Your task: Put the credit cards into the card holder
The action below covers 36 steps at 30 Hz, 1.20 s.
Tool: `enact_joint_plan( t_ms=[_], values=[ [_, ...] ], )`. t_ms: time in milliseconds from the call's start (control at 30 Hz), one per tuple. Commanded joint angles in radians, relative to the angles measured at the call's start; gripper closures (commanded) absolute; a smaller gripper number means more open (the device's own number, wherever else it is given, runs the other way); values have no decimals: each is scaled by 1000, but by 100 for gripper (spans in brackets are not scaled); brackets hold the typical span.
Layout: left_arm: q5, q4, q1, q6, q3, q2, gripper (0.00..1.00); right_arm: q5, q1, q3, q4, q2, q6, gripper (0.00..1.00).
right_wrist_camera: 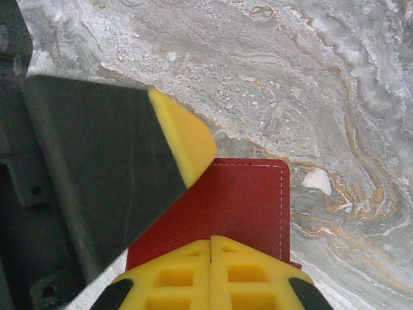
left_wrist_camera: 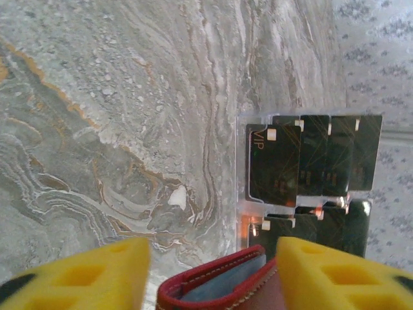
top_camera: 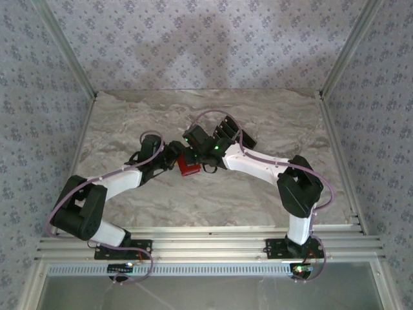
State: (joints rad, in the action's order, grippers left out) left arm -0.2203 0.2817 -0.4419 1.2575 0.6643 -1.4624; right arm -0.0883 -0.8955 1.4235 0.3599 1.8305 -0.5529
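Observation:
The card holder (top_camera: 188,168) is a red wallet held up above mid-table between the two grippers. In the left wrist view it (left_wrist_camera: 219,284) gapes slightly, showing a pale lining. My left gripper (left_wrist_camera: 211,250) is open and straddles it. The right finger (left_wrist_camera: 335,271) touches the wallet, while the left finger (left_wrist_camera: 84,274) stands a sliver off. My right gripper (right_wrist_camera: 211,241) is shut, pads together, with its tips over the wallet's red cover (right_wrist_camera: 251,200). The credit cards (left_wrist_camera: 303,165) are black and stand in rows just beyond the wallet.
The cards sit in a clear plastic rack (left_wrist_camera: 244,206) at the table's middle back (top_camera: 229,132). The left gripper's black finger with its yellow pad (right_wrist_camera: 184,139) crosses the right wrist view. Marble tabletop (top_camera: 129,110) stretches left; patterned walls enclose it.

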Motion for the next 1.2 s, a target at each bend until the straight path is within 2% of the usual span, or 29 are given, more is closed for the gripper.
enact_joint_plan(
  t_ms=[0,167,200,400,733,767,833,900,1033,1167],
  values=[
    [23,40,-14,11,3,-6,59,8,-6,-6,-13,-14,-10,100],
    [45,34,-16,-2,-2,3,97,-9,1,-26,2,-22,-1,100],
    [49,32,-16,-10,-3,7,100,-14,4,-32,12,-27,-1,100],
    [75,50,-16,-81,-15,40,100,-48,56,-105,39,-74,-1,100],
    [81,157,-17,-182,-58,68,100,-18,124,-189,-11,-142,-21,100],
    [78,170,-16,-201,-60,69,100,-9,125,-194,-16,-147,-24,93],
    [65,185,-17,-229,-59,66,100,24,133,-203,-28,-157,-33,69],
    [51,201,-16,-247,-57,63,100,54,140,-214,-47,-169,-36,62],
    [37,225,-20,-260,-57,58,100,96,147,-222,-68,-184,-46,59],
    [34,234,-27,-267,-52,57,100,132,147,-266,-96,-194,-68,48]
  ],
)
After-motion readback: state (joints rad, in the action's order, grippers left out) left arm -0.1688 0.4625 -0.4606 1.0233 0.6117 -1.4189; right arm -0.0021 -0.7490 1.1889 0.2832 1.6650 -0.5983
